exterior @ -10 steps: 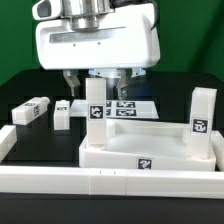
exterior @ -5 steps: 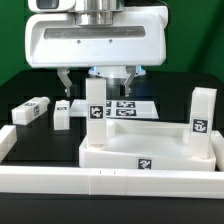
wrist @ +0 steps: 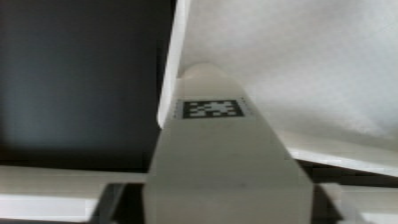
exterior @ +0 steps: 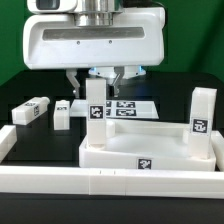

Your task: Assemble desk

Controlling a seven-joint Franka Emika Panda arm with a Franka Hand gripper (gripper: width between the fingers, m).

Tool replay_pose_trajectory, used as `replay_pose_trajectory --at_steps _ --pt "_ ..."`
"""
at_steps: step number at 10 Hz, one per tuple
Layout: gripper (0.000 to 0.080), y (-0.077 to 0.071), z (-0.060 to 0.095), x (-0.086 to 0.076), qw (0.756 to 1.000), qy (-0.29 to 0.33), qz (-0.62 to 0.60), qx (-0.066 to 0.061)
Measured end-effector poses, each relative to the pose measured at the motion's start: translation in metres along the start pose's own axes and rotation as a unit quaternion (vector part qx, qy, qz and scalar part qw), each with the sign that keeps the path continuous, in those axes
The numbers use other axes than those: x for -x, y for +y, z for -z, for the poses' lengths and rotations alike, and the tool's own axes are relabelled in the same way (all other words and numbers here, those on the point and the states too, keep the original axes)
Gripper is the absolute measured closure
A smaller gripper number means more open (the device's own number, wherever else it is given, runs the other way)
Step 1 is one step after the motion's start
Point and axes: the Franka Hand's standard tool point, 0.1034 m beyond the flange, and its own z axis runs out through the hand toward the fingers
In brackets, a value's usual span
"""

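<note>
The white tabletop (exterior: 120, 152) lies upside down with its rim up. One white leg (exterior: 96, 112) stands upright at its near corner on the exterior view's left, and a second leg (exterior: 202, 118) stands at the right corner. My gripper (exterior: 97, 80) hangs over the left leg, its fingers down on either side of the leg's top. In the wrist view the tagged leg (wrist: 215, 140) fills the space between the jaws, with a dark gap on each side, so my gripper (wrist: 217, 200) is open around it. The tabletop (wrist: 302, 70) shows behind the leg.
Two loose white legs (exterior: 32, 110) (exterior: 62, 113) lie on the black table at the exterior view's left. The marker board (exterior: 130, 105) lies behind the tabletop. A long white border rail (exterior: 100, 185) runs along the front and turns back at the left.
The hand turned in place over the left leg. The fingers narrowed in toward the leg's top.
</note>
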Motion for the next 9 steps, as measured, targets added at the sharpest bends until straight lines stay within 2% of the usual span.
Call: replay_pose_trajectory --at_steps 4,6,8,9 --pt "0.0511 0.0000 0.0002 0.0005 0.996 -0.003 -0.092 -0.002" --pt "0.0511 -0.0003 -0.0010 0.0012 0.973 -0.001 -0.232 -0.010" --pt "0.0509 0.0005 -0.0011 0.0014 0.954 -0.001 -0.300 -0.011" --pt "0.0509 0.0004 -0.0012 0.0013 0.935 -0.003 -0.354 -0.011"
